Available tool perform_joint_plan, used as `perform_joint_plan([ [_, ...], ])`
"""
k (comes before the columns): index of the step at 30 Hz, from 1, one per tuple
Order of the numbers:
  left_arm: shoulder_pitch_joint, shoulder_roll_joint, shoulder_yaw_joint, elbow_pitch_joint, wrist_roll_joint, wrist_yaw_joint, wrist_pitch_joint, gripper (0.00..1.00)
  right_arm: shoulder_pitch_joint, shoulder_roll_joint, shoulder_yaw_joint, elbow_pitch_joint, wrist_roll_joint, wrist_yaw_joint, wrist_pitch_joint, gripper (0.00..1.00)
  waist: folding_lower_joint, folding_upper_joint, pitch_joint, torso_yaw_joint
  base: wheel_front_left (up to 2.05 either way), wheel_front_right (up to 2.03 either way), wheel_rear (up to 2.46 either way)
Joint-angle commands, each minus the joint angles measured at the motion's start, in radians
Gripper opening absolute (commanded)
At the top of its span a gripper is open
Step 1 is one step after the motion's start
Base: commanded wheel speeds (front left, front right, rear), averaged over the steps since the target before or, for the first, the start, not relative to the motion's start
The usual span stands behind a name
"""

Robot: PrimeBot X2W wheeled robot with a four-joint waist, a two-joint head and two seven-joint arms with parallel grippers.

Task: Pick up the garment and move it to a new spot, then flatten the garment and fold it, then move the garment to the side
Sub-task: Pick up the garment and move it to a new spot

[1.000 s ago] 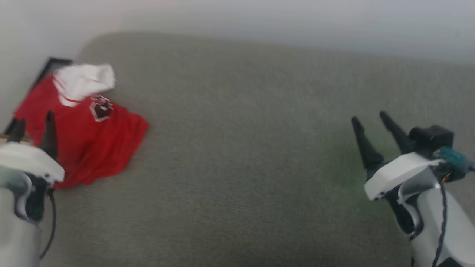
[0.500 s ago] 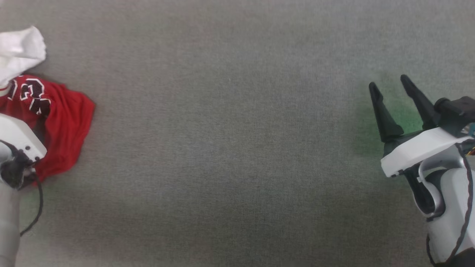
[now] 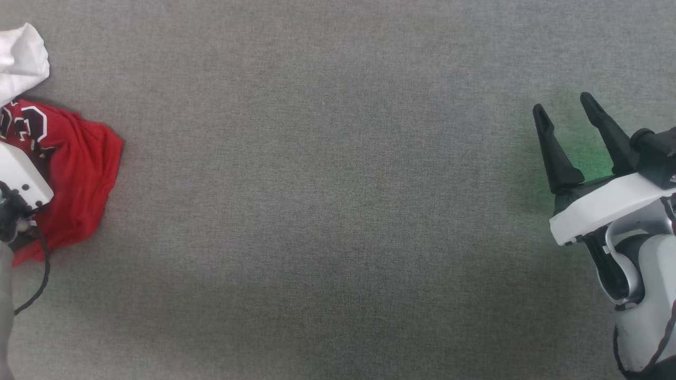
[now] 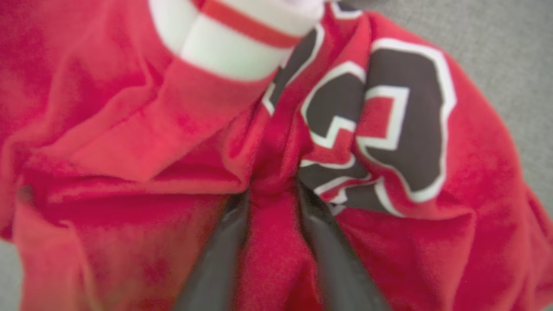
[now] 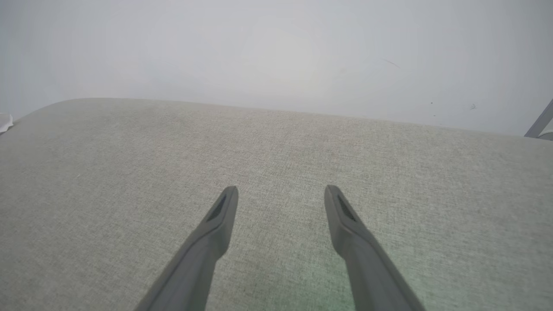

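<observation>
A fold of red cloth lies between the two dark fingers of the left hand [image 4: 272,194], as is shown in the left wrist view. The garment [image 4: 129,142] is bunched closely around those fingers. A black, white-edged number [image 4: 402,121] is seen just to their right and a white, red-striped sleeve [image 4: 233,39] beyond them. In the head view the fingers are hidden behind the hand's white housing [image 3: 21,174]. There the crumpled garment is seen at the left side of a grey fabric-covered surface [image 3: 327,200], with its white sleeve at the far left. Well apart, at the right, the right hand [image 3: 562,103] is held with fingers spread and nothing between them, above bare surface tinged by a green glow [image 3: 586,158]. In the right wrist view a pale wall [image 5: 276,52] is shown beyond the surface's far edge.
</observation>
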Motion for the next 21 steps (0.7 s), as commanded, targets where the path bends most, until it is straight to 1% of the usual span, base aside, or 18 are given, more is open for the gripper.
perform_joint_plan([
  [1,0.051,-0.045,-0.021,0.041,0.013,-0.005,-0.010,0.00,-0.004,0.003,-0.007,0.001,-0.004,0.000,0.001,1.00,0.0000,-0.0001,-0.008,0.002,0.00,0.00,0.00],
  [2,0.051,-0.045,-0.021,0.041,0.013,-0.005,-0.010,0.00,-0.004,0.003,-0.007,0.001,-0.004,0.000,0.001,1.00,0.0000,-0.0001,-0.008,0.002,0.00,0.00,0.00],
  [9,-0.009,0.025,-0.027,0.005,0.022,-0.027,-0.139,0.00,0.019,0.018,-0.016,0.022,-0.004,0.000,-0.015,1.00,0.0000,-0.0001,-0.063,0.011,0.00,0.00,0.00],
  [17,-0.048,0.084,-0.076,-0.062,0.053,-0.052,-0.251,0.00,0.055,0.046,-0.034,0.067,0.006,0.000,-0.045,1.00,0.0000,-0.0001,-0.165,0.032,0.00,0.00,0.00],
  [21,-0.063,0.113,-0.109,-0.111,0.066,-0.055,-0.275,0.00,0.078,0.062,-0.043,0.087,0.007,0.000,-0.058,1.00,0.0000,-0.0001,-0.221,0.046,0.00,0.00,0.00],
])
